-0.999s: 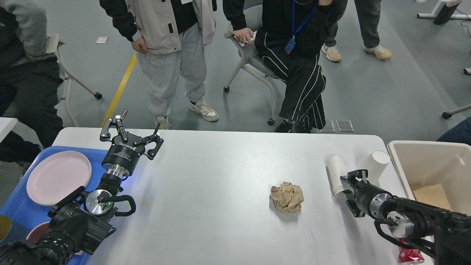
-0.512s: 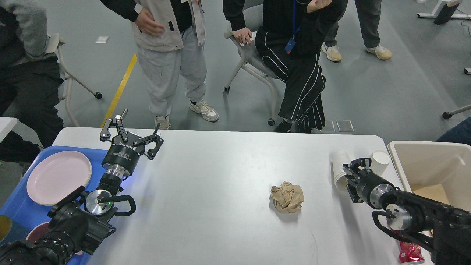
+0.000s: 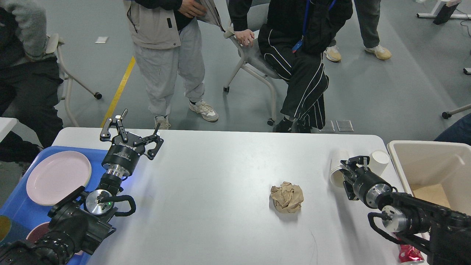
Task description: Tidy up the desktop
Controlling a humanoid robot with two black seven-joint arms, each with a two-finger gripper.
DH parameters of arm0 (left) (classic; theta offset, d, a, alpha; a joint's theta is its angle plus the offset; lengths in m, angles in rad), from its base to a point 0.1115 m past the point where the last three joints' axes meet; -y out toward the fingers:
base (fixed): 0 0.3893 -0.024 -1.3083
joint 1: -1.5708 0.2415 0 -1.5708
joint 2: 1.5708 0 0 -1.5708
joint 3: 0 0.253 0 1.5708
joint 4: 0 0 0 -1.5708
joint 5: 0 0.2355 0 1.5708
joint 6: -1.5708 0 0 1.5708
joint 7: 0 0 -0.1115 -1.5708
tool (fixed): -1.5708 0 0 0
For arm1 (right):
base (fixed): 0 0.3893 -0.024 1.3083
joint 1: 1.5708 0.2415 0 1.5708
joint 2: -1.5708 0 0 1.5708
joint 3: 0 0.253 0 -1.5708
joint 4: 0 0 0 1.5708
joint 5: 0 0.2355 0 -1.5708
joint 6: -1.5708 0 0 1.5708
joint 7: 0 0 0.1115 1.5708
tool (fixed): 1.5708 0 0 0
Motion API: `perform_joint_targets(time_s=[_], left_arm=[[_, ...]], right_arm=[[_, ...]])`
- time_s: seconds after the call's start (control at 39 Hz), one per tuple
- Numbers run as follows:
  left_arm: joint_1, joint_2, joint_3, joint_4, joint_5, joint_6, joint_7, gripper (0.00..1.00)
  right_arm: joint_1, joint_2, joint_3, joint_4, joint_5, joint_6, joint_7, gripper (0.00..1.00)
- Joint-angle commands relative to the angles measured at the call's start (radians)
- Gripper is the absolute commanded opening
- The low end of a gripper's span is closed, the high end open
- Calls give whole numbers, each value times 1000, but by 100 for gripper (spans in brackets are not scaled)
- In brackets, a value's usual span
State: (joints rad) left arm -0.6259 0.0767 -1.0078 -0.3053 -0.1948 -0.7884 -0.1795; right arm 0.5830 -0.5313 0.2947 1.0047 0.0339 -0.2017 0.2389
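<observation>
White desktop (image 3: 220, 165), brown crumpled paper (image 3: 287, 198), pink plate (image 3: 58, 177), blue tray (image 3: 22, 213).

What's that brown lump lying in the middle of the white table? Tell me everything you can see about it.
The brown lump looks like a sheet of tan kraft paper crumpled into a loose ball, with deep folds and creases and ragged edges. It rests directly on the white desktop, right of centre, casting a small shadow on its near side. Nothing else touches it: the right gripper is off to its right by the white paper cups, and the left gripper is far across the table.
</observation>
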Motion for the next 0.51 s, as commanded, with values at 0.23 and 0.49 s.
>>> perform_joint_targets(time_s=[0.23, 0.49], left_arm=[[0, 0, 0, 0, 0, 0, 0, 99], [0, 0, 0, 0, 0, 0, 0, 99]], right_arm=[[-3, 34, 0, -67, 0, -4, 0, 23], [-9, 93, 1, -100, 0, -50, 11, 0]])
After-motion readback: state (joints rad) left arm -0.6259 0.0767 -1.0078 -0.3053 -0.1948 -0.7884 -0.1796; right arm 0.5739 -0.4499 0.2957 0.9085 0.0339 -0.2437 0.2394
